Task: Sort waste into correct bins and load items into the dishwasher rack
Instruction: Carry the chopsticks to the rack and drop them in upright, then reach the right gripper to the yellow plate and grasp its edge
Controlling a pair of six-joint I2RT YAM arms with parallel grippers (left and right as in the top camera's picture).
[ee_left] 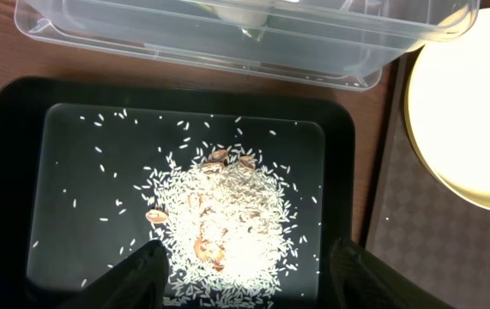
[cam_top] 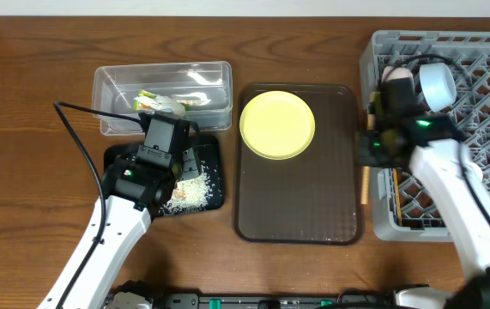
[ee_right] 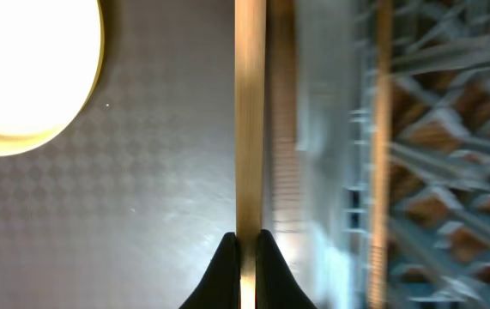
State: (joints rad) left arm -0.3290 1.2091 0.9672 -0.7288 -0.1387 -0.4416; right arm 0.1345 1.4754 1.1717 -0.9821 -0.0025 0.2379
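My right gripper (ee_right: 246, 245) is shut on the wooden chopsticks (ee_right: 250, 112), held over the brown tray's right edge beside the grey dishwasher rack (cam_top: 485, 129); the chopsticks show overhead (cam_top: 365, 184). A pinkish-white bowl (cam_top: 396, 75) and a light blue bowl (cam_top: 438, 86) sit in the rack. The yellow plate (cam_top: 277, 124) lies on the brown tray. My left gripper (ee_left: 249, 270) is open and empty above the black tray (ee_left: 21, 172), which holds white rice scraps (ee_left: 227, 215). The clear tub (cam_top: 111, 86) holds the green-and-orange wrapper with white paper (cam_top: 163, 103).
The brown serving tray (cam_top: 300, 206) lies between the black tray and the rack. A black cable (cam_top: 77, 137) runs from the left arm across the wooden table. The small white cup is not in view.
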